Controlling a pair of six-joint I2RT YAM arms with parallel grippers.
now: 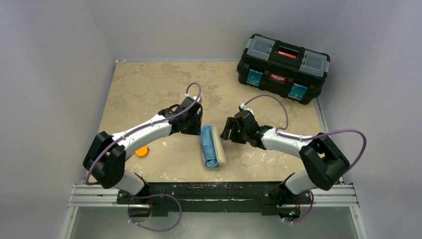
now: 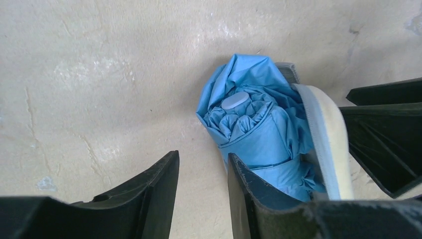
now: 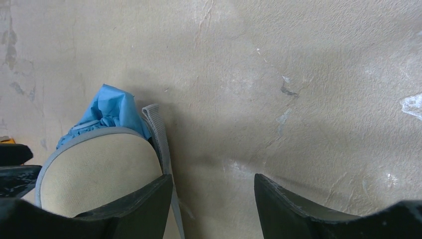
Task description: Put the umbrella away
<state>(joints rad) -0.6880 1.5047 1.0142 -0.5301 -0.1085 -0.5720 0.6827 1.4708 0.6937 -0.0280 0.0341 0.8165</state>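
The folded light blue umbrella (image 1: 208, 145) lies on the table near the front middle, with the grey-beige oblong case (image 1: 219, 147) along its right side. In the left wrist view the umbrella (image 2: 254, 129) shows its bunched end with a pale cap, and the case (image 2: 326, 144) curves over it. My left gripper (image 1: 195, 128) is open and empty at the umbrella's far left; its right finger (image 2: 259, 199) is against the fabric. My right gripper (image 1: 228, 130) is open and empty at the case's right; its left finger (image 3: 134, 204) is over the case (image 3: 94, 169).
A black toolbox (image 1: 282, 67) stands shut at the back right. A small orange tape measure (image 1: 142, 151) lies under the left arm. A grey strap (image 3: 159, 134) hangs along the case's edge. Grey walls close in the left and right sides.
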